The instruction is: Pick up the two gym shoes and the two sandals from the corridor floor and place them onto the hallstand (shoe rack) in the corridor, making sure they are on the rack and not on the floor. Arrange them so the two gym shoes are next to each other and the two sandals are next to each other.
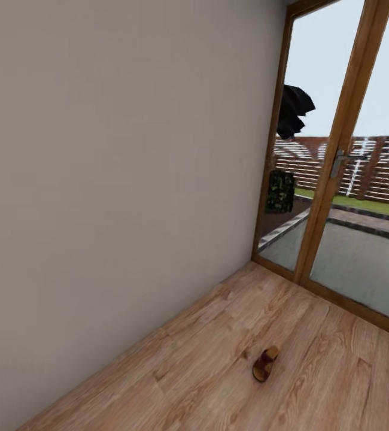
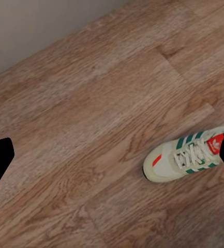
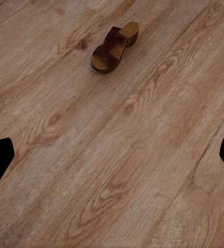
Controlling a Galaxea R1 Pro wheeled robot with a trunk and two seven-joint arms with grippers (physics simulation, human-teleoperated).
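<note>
I judge the job barely started — one sandal (image 1: pixel 266 363) and one sneaker (image 2: pixel 188 157) lie on the floor (image 1: pixel 176 365), and no rack is in sight. The sandal rests near the glass door (image 1: pixel 338 197), a little out from the wall (image 1: pixel 116 179); in the head view its long axis runs toward the door. The sneaker's toe points away from its orange tongue, nearly parallel to the planks. My left hand (image 2: pixel 112 155) and right hand (image 3: pixel 112 155) are both spread wide — holding nothing.
</note>
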